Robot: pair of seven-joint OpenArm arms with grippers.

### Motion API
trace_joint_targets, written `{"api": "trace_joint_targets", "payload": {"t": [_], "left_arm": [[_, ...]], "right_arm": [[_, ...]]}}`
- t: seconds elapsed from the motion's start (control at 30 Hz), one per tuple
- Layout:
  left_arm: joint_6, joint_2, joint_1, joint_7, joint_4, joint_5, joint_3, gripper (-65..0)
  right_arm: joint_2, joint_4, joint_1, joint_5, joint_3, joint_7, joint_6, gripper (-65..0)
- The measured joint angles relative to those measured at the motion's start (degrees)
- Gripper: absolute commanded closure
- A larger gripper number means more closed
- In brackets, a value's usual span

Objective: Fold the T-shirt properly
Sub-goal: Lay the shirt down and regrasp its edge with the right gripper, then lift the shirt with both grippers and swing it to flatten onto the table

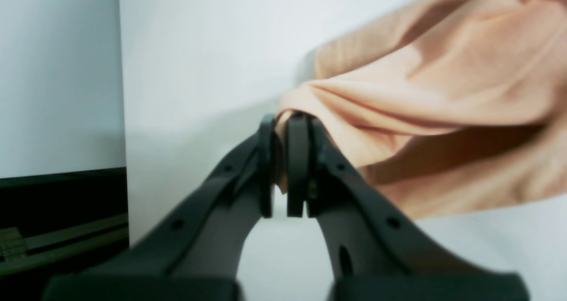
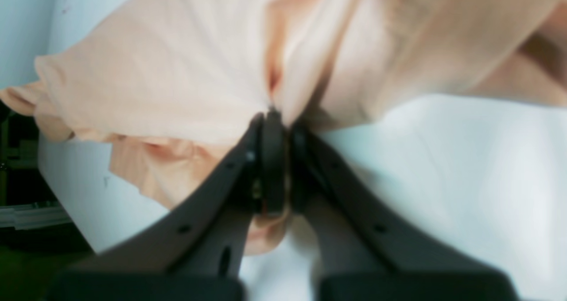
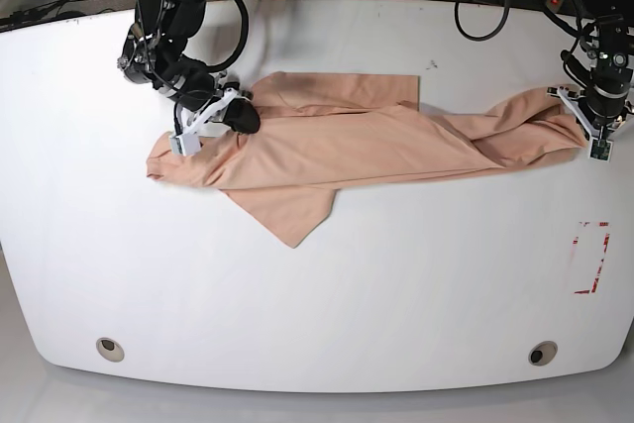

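Note:
The peach T-shirt (image 3: 337,141) lies crumpled and stretched across the white table (image 3: 317,284), with a folded flap pointing toward the front. On the left of the base view, my right gripper (image 3: 241,118) is shut on a bunched fold near the shirt's left end. The right wrist view shows its jaws (image 2: 279,119) pinched together with T-shirt fabric (image 2: 168,70) gathered between them. At the far right, my left gripper (image 3: 582,111) is shut on the shirt's other end. In the left wrist view the T-shirt cloth (image 1: 443,84) is clamped between the gripper (image 1: 283,126) and drapes away to the right.
A red-marked rectangle (image 3: 592,257) sits on the table near its right edge. Two round holes (image 3: 110,348) (image 3: 541,353) lie by the front edge. Cables run along the back. The left wrist view shows the table's edge with dark floor (image 1: 62,230) beyond it.

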Motion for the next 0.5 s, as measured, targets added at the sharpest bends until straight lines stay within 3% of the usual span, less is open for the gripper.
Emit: {"api": "trace_joint_targets", "payload": {"t": [0.3, 0.5], "left_arm": [[-0.15, 0.13, -0.92, 0.04, 0.00, 0.00, 0.28, 0.0], [0.22, 0.33, -5.95, 0.28, 0.42, 0.44, 2.95, 0.0]], "right_arm": [[2.21, 12.92, -4.31, -1.07, -0.13, -0.98, -0.13, 0.0], [6.78, 21.77, -5.57, -1.03, -3.78, -1.88, -0.44, 0.0]]}}
